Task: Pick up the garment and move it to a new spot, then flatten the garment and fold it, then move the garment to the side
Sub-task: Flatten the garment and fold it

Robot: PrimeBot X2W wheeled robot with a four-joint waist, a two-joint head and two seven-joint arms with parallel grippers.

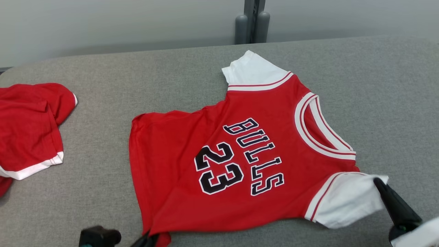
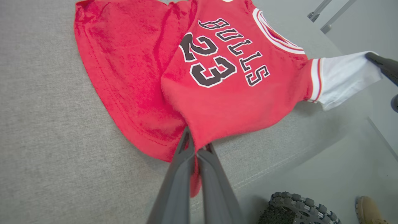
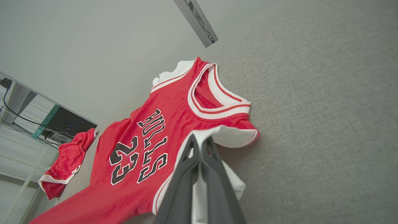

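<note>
jersey [image 1: 240,161] lies mid bench [image 1: 103,68], close to front edge, hem-to-collar axis running L-R. L gripper [image 2: 194,149] clamped on front hem corner, R gripper [image 3: 199,141] clamped on front white sleeve. Room: back and right side bare; other red garment [image 1: 27,127] at left edge, well apart.

left gripper [image 2: 196,146]: two long matte dark-grey fingers [image 2: 175,189], broad at the base, tapering to narrow tips. right gripper [image 3: 200,143]: same build, same colour. head view: black wrist housing [image 1: 99,236] with a teal fleck; pale white forearm shell [image 1: 420,236], smooth. base wheel [image 2: 298,205]: dark, ringed with small grey rollers.
</note>
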